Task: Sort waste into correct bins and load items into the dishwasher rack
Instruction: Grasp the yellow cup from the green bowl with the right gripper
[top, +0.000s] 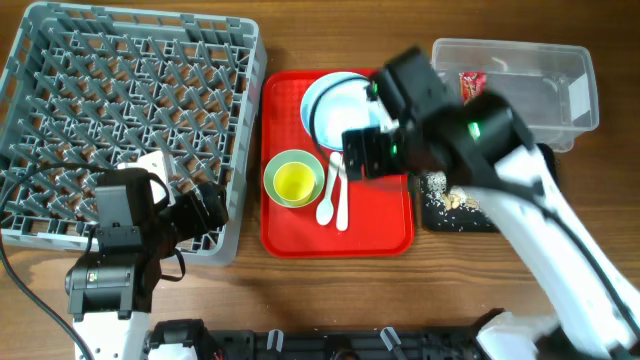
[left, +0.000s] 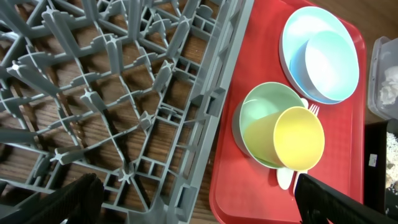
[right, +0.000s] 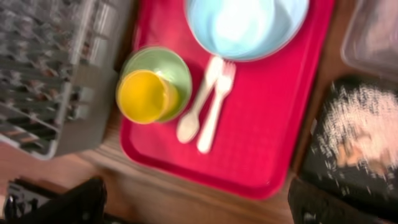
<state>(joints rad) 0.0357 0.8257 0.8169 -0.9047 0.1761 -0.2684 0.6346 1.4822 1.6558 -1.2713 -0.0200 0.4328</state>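
The grey dishwasher rack (top: 250, 120) fills the left of the table. My left gripper (top: 205, 205) hangs open over its near right corner, nothing between its fingers (left: 68, 199). On the red tray (top: 385, 215) lie a light blue bowl (top: 335, 105) on a pale plate (top: 308, 100), a yellow cup (top: 293, 182) inside a green bowl (top: 275, 165), and a white spoon (top: 325, 200) and fork (top: 341, 205). My right gripper (top: 365, 150) is open above the tray, holding nothing. The clear tub (top: 520, 60) holds a red wrapper (top: 472, 83). Crumbs (top: 450, 195) lie in the black tray (top: 440, 218).
The red tray sits between the rack and the two bins, close to each. My right arm (top: 540, 230) crosses over the black tray and part of the clear tub. Bare wooden table (top: 330, 285) runs along the front edge.
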